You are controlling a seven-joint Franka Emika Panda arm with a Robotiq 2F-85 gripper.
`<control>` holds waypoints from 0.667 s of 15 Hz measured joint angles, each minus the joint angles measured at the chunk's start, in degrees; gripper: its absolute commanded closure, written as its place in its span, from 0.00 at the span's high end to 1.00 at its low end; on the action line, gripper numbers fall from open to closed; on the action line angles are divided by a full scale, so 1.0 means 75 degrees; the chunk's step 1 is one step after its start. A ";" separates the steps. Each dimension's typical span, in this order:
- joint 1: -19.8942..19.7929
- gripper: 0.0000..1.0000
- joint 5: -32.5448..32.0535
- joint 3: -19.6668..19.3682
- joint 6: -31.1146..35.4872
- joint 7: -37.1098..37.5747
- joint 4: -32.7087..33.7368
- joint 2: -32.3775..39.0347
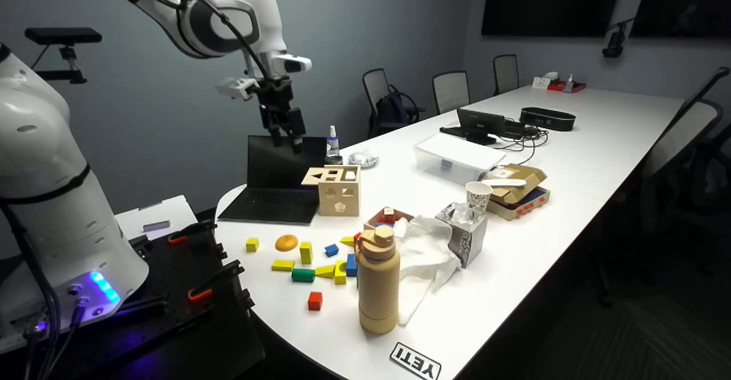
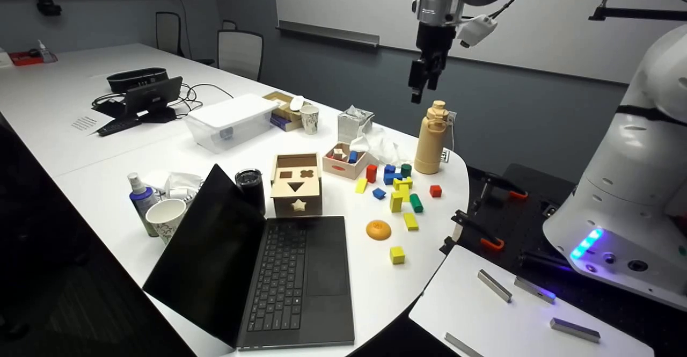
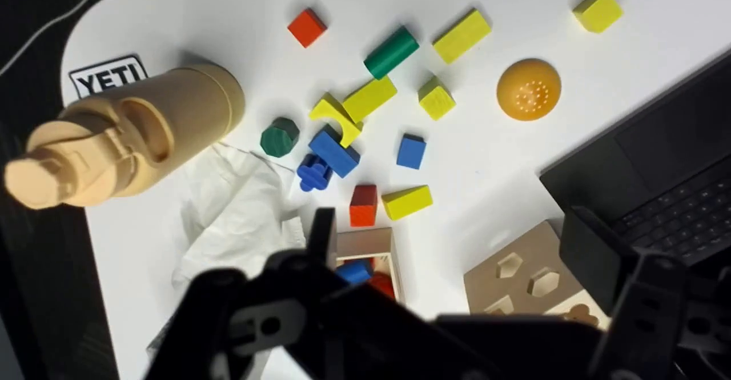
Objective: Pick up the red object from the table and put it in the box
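Claw (image 3: 457, 248) hangs above table (image 3: 491, 168), spread wide apart. Red cube (image 2: 436, 191) lies near bottle (image 2: 428, 150); wooden box (image 1: 340, 198) stands beside laptop (image 2: 257, 266).

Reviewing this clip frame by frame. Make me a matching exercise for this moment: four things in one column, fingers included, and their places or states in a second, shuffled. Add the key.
Things:
1. red cube
2. tan bottle
3. wooden box with cut-out holes
4. fingers

Places or states:
A. beside the laptop
B. spread apart in the air, gripping nothing
C. lying by itself on the table
D. standing upright near the YETI label

Pairs: 1-C, 2-D, 3-A, 4-B
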 measured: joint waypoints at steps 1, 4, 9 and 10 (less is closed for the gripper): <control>-0.0018 1.00 -0.0006 0.0012 0.0575 0.0002 -0.0050 0.0433; -0.0173 1.00 -0.0063 0.0016 0.2060 0.0015 0.0015 0.1843; -0.0258 1.00 -0.0763 -0.0059 0.3458 0.0460 0.0753 0.4000; -0.0215 1.00 -0.0904 -0.0138 0.3566 0.0533 0.0975 0.4369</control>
